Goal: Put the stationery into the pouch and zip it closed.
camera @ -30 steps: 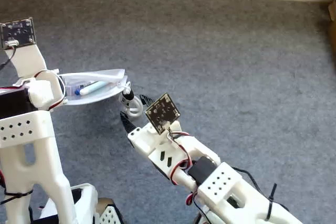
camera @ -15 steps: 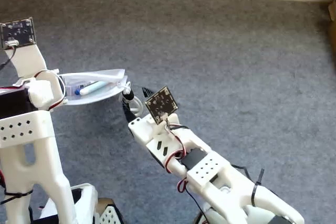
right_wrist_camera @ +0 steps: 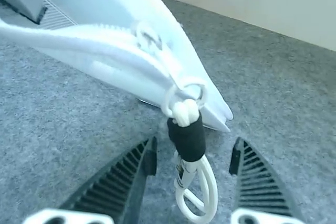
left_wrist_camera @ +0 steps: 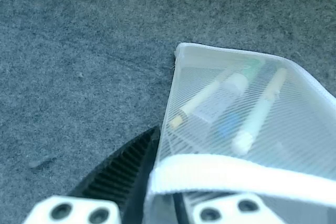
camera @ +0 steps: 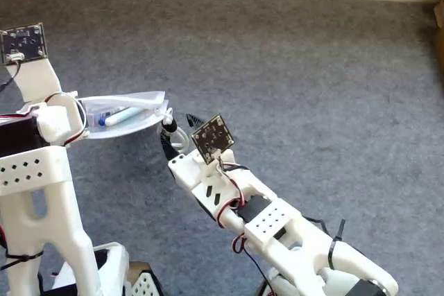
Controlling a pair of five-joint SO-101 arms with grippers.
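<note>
Right gripper (right_wrist_camera: 194,153) has moved closer to the pouch (camera: 128,112).
Its jaws stand spread, zip pull (right_wrist_camera: 186,135) between them; left gripper (left_wrist_camera: 160,166) pinches the pouch at frame's left.

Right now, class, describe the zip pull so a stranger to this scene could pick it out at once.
Over the grey carpet, find the clear pouch of pens. At its zip end, between the open fingers of the right gripper, sits the zip pull: a short black sleeve ending in a white cord loop, unlike anything nearby.
</note>
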